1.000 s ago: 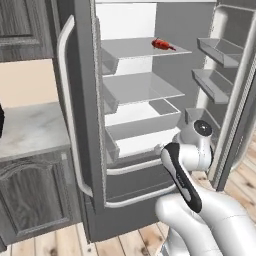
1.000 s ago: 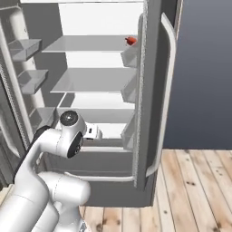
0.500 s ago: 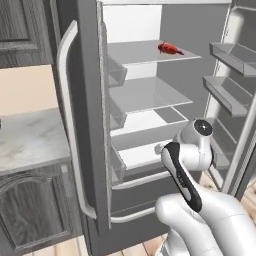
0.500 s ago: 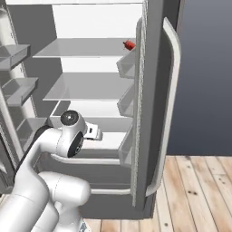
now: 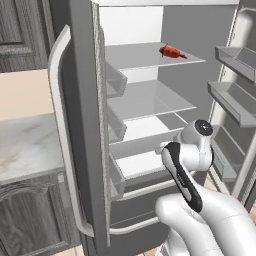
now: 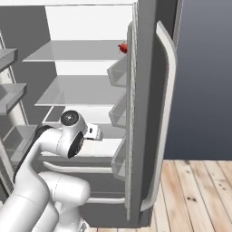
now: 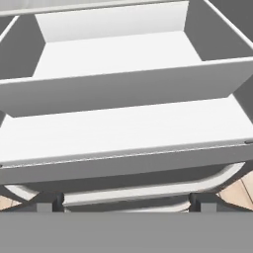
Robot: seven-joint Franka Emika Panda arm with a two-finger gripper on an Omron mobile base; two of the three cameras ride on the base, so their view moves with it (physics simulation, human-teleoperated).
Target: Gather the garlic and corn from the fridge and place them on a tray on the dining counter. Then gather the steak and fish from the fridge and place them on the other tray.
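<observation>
A home kitchen: open fridge (image 5: pixel 150 115) beside marbled counter (image 5: pixel 25 147) (dark panelled cabinets (image 5: pixel 30 215) below).

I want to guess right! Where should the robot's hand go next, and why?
Probably up, toward the fish. That small red piece lies on the top shelf of the open fridge, while the gripper sits low, open and empty, facing the bare bottom shelves. Nothing down there to grab, so lifting seems the sensible next move.

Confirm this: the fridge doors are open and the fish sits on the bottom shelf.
Wrong shelf. The fridge doors are open, but the fish sits on the top shelf, toward its right rear, as the left base view shows.
</observation>
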